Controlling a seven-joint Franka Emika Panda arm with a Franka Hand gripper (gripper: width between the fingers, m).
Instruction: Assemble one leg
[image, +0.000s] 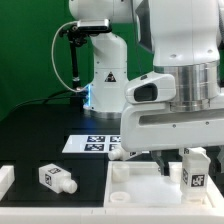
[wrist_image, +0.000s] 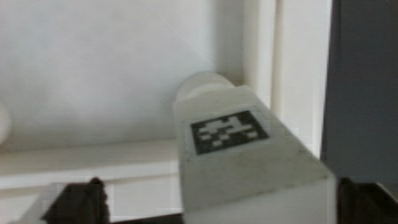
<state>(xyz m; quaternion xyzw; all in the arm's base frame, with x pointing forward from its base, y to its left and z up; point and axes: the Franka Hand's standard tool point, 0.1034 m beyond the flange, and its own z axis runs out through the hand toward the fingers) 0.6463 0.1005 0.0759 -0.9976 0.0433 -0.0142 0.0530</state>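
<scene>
1. White Franka robot arm (image: 175, 70), upper right of the exterior view. It is cut off by the frame's top and right edges, and most of the gripper shows below it.
2. Large flat white square panel with raised rim (image: 135, 188), lower centre, ending above the lower edge.
3. Thin flat white marker board (image: 92, 143), centre, partly hidden behind the arm.
4. Small chunky white plastic upright leg (image: 195, 168) (wrist_image: 240, 150), tagged, lower right. We see panel surface and rim behind it, but its seating is unclear.
5. Identical lying leg (image: 58, 178), on its side on the black table (image: 40, 135), lower left.
6. White block (image: 5, 180), cut off at the left edge, unidentifiable.
7. Gripper (wrist_image: 222, 200): its dark fingertips (wrist_image: 80, 198) are spread apart and flank the upright leg, with a gap on one side.
</scene>
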